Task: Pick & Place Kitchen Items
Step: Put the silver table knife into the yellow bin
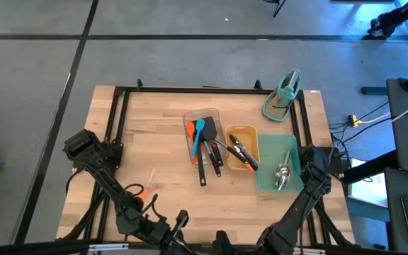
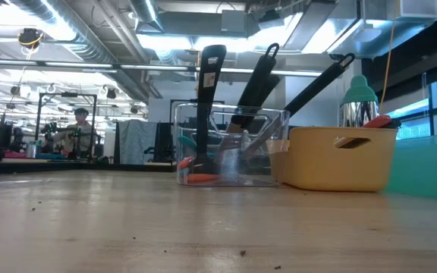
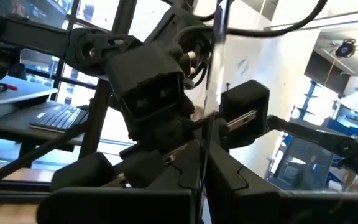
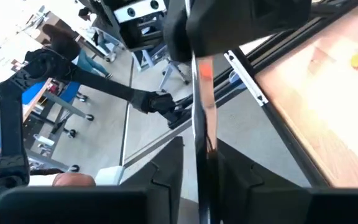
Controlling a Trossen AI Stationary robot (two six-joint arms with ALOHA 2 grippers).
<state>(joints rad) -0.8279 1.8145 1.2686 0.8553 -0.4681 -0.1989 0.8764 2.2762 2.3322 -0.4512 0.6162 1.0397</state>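
Our left claw [image 3: 199, 186] is clamping a thin steel utensil [image 3: 216, 56] end-on, the right claw [image 4: 201, 180] is straddling it narrowly parted, and the trays [image 1: 241, 129] are lying toward twelve o'clock.

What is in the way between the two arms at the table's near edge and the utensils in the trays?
Nothing visible. Only bare table lies between the left arm, the right arm and the utensils in the clear tray, yellow tray and teal tray. A small orange piece lies beside the left arm, off that path.
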